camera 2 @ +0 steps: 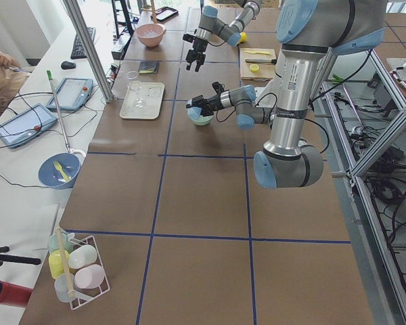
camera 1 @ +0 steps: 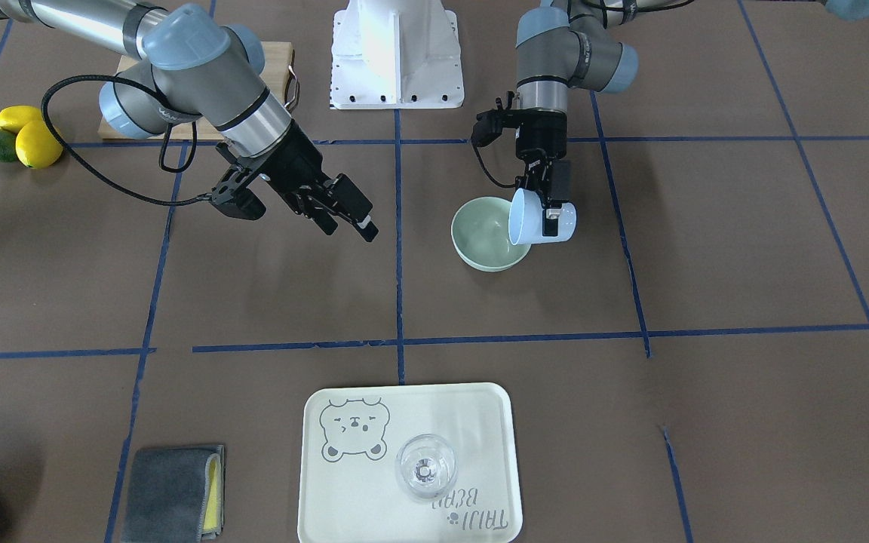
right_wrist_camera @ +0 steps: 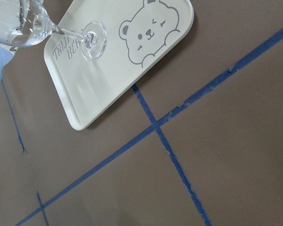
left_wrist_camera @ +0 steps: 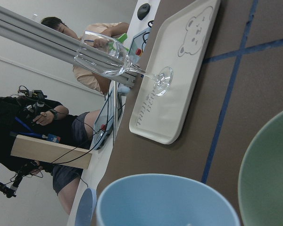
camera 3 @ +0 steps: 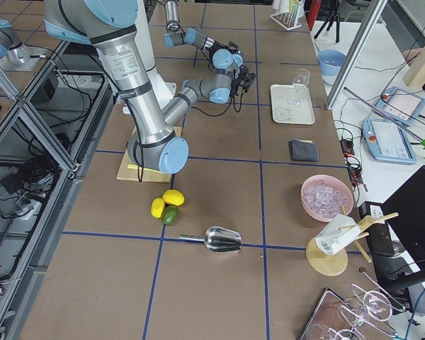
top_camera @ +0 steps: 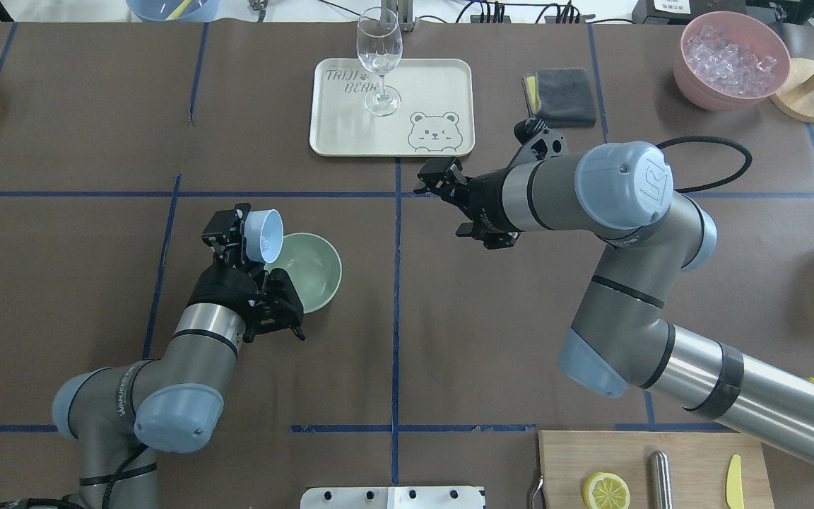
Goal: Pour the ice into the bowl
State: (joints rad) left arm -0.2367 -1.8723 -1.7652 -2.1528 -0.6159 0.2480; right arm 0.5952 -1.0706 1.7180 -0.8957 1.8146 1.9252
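The left tool (camera 1: 553, 213) grips a blue cup (camera 1: 531, 220) around its outside and holds it tipped on its side. The cup's mouth faces the bowl (camera 1: 480, 260) and its lip is over the bowl's rim. The bowl sits upright on the bench (camera 1: 706, 264), just beside the centre tape line on the robot's left half. The only ice (top_camera: 732, 53) that shows lies heaped in a pink container (top_camera: 689, 78) at the bench's far right corner, well apart from the bowl. The right tool (camera 1: 348, 225) hangs above the bench across the centre line from the bowl, fingers spread and gripping nothing. A wine glass (top_camera: 379, 56) stands on a bear-printed tray (top_camera: 442, 78) at the far edge.
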